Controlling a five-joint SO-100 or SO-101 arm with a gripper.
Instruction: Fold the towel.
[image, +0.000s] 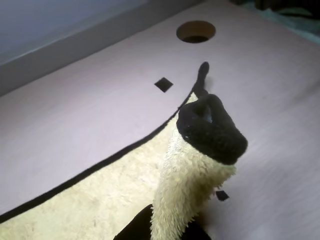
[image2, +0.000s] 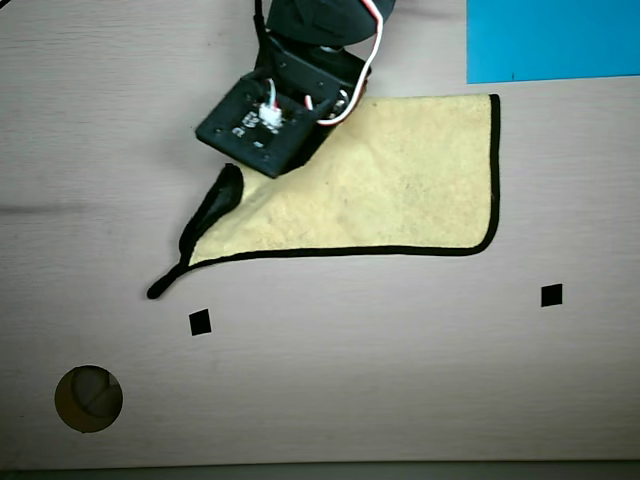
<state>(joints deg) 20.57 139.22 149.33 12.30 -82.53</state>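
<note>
The towel (image2: 400, 180) is a pale yellow fuzzy cloth with black trim, lying mostly flat on the table in the overhead view. Its left corner (image2: 222, 195) is raised and curled over, with the black loop tab (image2: 165, 285) trailing on the table. My gripper (image2: 245, 170) sits at that corner under the black wrist module and is shut on it. In the wrist view the pinched corner (image: 187, 185) rises as a fuzzy column topped with bunched black trim (image: 212, 130). It hides the fingertips. The loop tab (image: 202, 75) lies beyond it.
A round hole (image2: 88, 398) (image: 196, 31) is cut in the pale wooden table (image2: 400, 400). Small black square marks (image2: 200, 322) (image2: 551, 295) lie in front of the towel. A bright blue sheet (image2: 552, 40) lies at the top right of the overhead view.
</note>
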